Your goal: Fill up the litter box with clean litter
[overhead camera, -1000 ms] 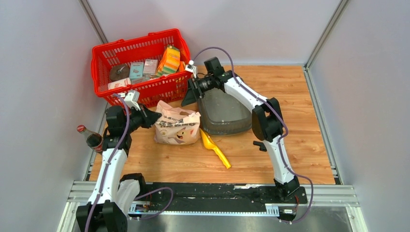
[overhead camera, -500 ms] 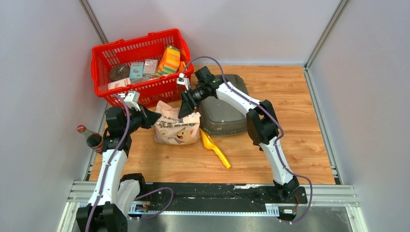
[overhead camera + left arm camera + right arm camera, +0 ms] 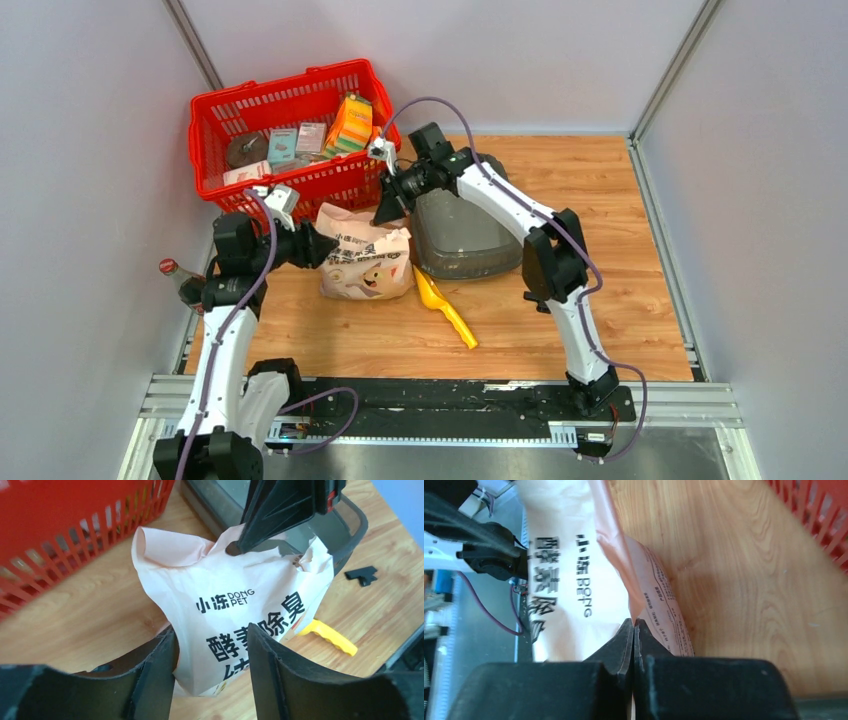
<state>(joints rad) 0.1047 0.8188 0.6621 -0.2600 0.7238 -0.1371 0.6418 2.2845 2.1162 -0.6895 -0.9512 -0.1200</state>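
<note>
The litter box [image 3: 465, 240], a dark grey tray, sits mid-table with no clean litter showing; its rim [image 3: 356, 526] appears behind the bag. Left of it stands a beige paper bag [image 3: 365, 265] printed with a cat. My right gripper [image 3: 383, 216] is shut on the bag's top edge, seen at the fold [image 3: 634, 621] in the right wrist view. My left gripper [image 3: 325, 246] is open at the bag's left side. Its fingers straddle the bag's upper part.
A red mesh basket [image 3: 215, 115] with boxed goods stands at the back left, close behind the bag. A yellow scoop [image 3: 447, 308] lies in front of the litter box. A cola bottle [image 3: 180, 280] stands at the table's left edge. A small black piece [image 3: 362, 574] lies on the wood.
My right gripper was open at the bag's top and has shut on it. My left gripper, which was shut at the bag's left side, has opened.
</note>
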